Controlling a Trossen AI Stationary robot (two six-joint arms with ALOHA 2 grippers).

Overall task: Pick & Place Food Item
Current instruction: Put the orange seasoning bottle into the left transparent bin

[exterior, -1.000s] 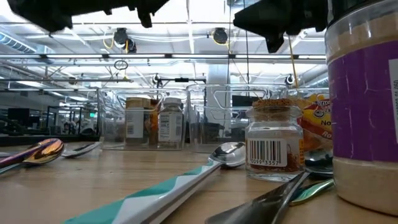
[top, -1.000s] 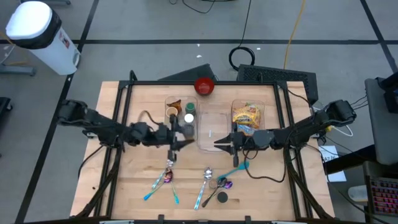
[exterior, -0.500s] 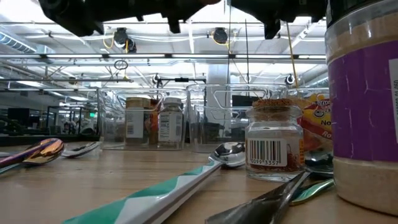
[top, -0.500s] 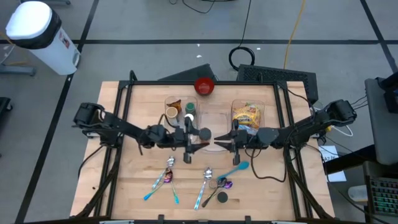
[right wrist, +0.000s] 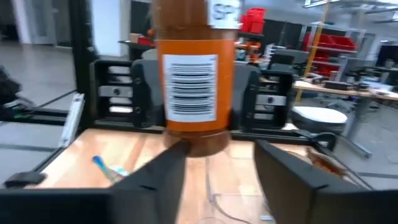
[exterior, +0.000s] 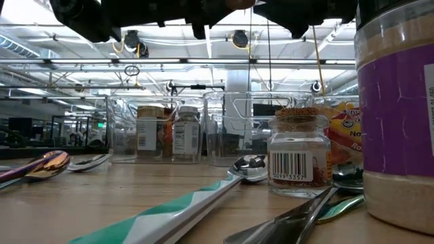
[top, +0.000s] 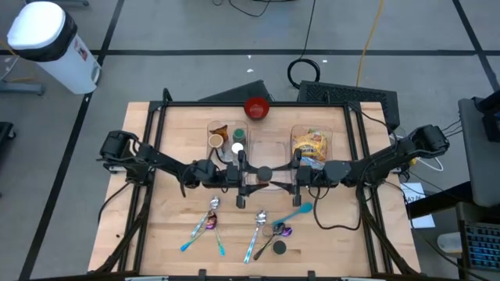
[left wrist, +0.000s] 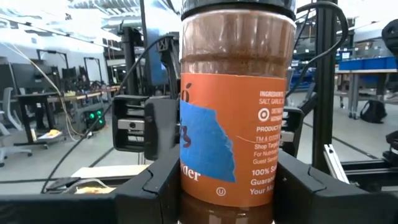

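A spice jar (left wrist: 230, 112) with brown contents, an orange and blue label and a black lid (top: 264, 172) hangs upright over the table's middle. My left gripper (top: 260, 174) is shut on it. My right gripper (top: 277, 176) faces it from the right and is open. Its two fingers (right wrist: 163, 171) stand to either side of the jar's bottom (right wrist: 199, 146), on the barcode side (right wrist: 189, 84). I cannot tell whether they touch the jar. My left gripper pinches the jar's lower body (left wrist: 180, 180) between its two fingers (left wrist: 149, 186), one on each side of the label. The fingers come level from the table's left. The jar stands upright in the hold, lifted clear above the table.
Three clear bins stand behind the grippers: one with jars (top: 226, 144), a middle one (top: 266, 156), and one with snack bags (top: 311, 147). A red bowl (top: 257, 108) sits at the far edge. Spoons (top: 205, 226), a small barcode jar (exterior: 298, 159) and a purple-labelled jar (exterior: 397, 115) lie near the front.
My left gripper has carried the jar toward the table's right, up to my right gripper, with the jar still upright. My right gripper has risen and tilted a little and has opened its fingers.
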